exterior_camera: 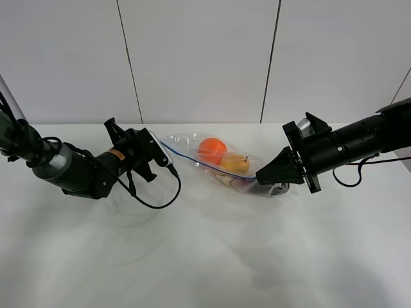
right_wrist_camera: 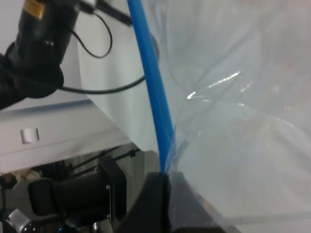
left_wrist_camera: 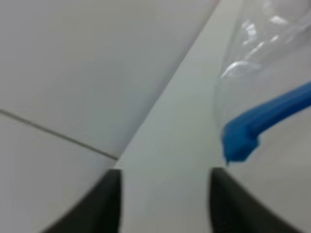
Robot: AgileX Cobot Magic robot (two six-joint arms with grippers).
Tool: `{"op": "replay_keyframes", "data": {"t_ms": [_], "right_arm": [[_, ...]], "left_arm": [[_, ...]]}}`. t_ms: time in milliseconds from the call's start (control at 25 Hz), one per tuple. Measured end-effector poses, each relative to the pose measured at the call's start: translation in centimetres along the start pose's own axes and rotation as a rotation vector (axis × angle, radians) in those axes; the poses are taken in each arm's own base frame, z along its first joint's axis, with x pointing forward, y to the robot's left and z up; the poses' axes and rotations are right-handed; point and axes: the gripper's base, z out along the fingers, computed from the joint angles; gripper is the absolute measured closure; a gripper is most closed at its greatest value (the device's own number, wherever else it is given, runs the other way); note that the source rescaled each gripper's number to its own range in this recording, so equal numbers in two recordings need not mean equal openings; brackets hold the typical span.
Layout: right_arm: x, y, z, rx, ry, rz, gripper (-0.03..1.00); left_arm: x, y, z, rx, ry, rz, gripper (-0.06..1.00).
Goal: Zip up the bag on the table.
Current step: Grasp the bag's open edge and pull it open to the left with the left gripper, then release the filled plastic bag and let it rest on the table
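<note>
Right claw (exterior_camera: 262,174) pinching zipper (right_wrist_camera: 153,87) of bag (exterior_camera: 186,146), left claw (left_wrist_camera: 165,199) spread nearby

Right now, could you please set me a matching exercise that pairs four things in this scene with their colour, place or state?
Things:
1. orange
2. strip
3. left pincer
4. right pincer

Descriptions:
A. shut on the bag
B. blue
C. inside the bag, beside the pear
D. open

Pairs: 1-C; 2-B; 3-D; 4-A
</note>
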Motion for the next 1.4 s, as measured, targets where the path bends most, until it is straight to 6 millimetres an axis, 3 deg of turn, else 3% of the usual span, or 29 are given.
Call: {"op": "replay_keyframes", "data": {"t_ms": [160,400,560,760,1240,1400], "right_arm": [[0.0,0.1,-0.1,0.001,-0.002,-0.005,0.97],[0.0,0.1,-0.1,0.003,0.000,-0.006,0.97],[0.0,0.1,-0.1,0.003,0.000,-0.006,0.97],[0.0,0.1,-0.1,0.003,0.000,-0.006,0.97],[0.0,0.1,-0.1,0.003,0.000,-0.006,0.97],[0.0,0.1,-0.1,0.003,0.000,-0.006,0.97]], "left_arm": [[1.5,1.0,0.1,-0.060,0.081,-0.065,0.31],[4.9,4.4,0.1,-0.189,0.146,-0.096,0.30],[6.2,5.4,0.1,-0.211,0.162,-0.097,0.30],[6.2,5.4,0.1,-0.224,0.142,-0.263,0.30],[6.4,4.8,0.2,-0.212,0.099,-1.033,0.30],[6.0,3.4,0.3,-0.043,0.148,-1.021,0.30]]}}
